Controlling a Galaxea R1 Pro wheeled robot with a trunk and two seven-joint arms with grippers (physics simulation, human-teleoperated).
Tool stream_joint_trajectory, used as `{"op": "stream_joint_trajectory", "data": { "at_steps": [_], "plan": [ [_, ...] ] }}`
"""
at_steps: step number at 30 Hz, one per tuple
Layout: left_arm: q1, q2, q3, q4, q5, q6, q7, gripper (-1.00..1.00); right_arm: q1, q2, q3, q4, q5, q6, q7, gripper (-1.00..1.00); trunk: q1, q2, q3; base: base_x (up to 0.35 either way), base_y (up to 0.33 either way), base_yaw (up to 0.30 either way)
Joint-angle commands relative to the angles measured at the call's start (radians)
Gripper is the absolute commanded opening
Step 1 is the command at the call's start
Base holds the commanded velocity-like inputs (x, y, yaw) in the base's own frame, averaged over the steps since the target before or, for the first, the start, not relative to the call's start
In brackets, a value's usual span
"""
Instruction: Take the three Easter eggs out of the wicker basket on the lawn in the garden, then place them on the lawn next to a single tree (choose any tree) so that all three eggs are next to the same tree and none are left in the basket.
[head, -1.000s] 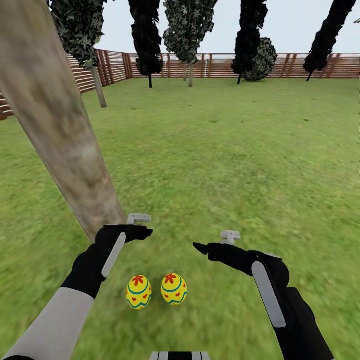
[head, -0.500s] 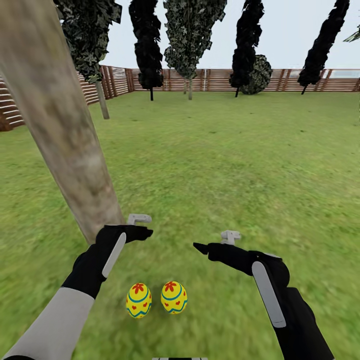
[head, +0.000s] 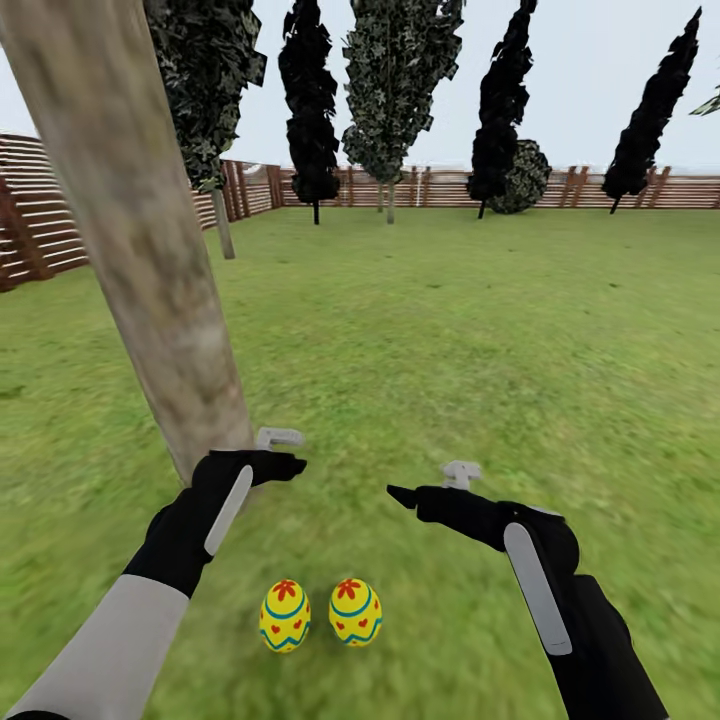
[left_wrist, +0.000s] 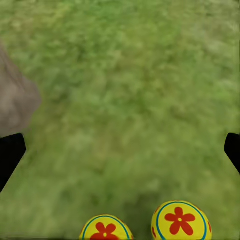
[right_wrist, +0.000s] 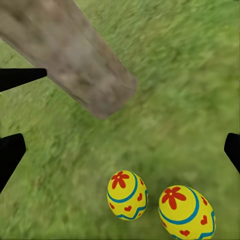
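Tree (head: 150, 260) is at the left, thick leaning grey-brown trunk, base meeting the lawn (head: 450, 330) just behind my left gripper (head: 280, 455). From the left wrist cam, that gripper's fingers sit wide apart at the frame edges with nothing between them — open, empty, hanging over grass.

Just right of it and nearer to me, two Easter eggs lie on the grass: left egg (head: 285, 617) and right egg (head: 355, 612), upright-ish, just beside each other, maybe touching, can't tell. Both are near the trunk base, between my two arms. The right wrist cam gives the same pair with the trunk foot close by, so I judge these two as placed next to the tree.

Right gripper (head: 420, 490) hovers over bare grass to the right of the eggs. On its wrist cam the dark fingertips sit at opposite edges, nothing held — open, empty.

Status: two of three done, as far as I can see. Third egg and the wicker basket aren't anywhere I can see from here, so I can't say whether the egg is in the basket. What's left, by my reckoning: locate the basket, pull the last egg, bring it back to this same trunk and set it beside the pair. Far side is fence (head: 650, 190) and dark narrow trees, wrong trees for this job.
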Motion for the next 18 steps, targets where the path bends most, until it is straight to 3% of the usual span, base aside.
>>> {"op": "stream_joint_trajectory", "data": {
  "at_steps": [1, 9, 12, 18],
  "plan": [
    [0.0, 0.001, -0.002, -0.001, 0.005, 0.004, 0.004, 1.0, 0.0, 0.0, -0.001, 0.0, 0.007, 0.004, 0.007, 1.0, -0.001, 0.0, 0.003, 0.0, 0.0, 0.249],
    [-0.001, 0.0, -0.002, 0.001, 0.006, 0.011, 0.004, 1.0, 0.0, 0.0, -0.001, 0.002, 0.007, 0.004, 0.006, 1.0, -0.004, 0.002, 0.034, 0.0, 0.0, 0.275],
    [-0.001, -0.001, -0.001, 0.002, 0.007, 0.041, 0.005, 1.0, 0.0, 0.0, -0.002, 0.002, 0.006, 0.004, 0.006, 1.0, -0.006, 0.003, 0.046, 0.0, 0.0, 0.285],
    [-0.001, -0.002, 0.001, 0.011, 0.007, 0.167, 0.005, 1.0, -0.001, 0.0, -0.002, 0.002, 0.007, 0.005, 0.005, 1.0, -0.008, 0.004, 0.069, 0.0, 0.0, 0.286]
  ]
}}
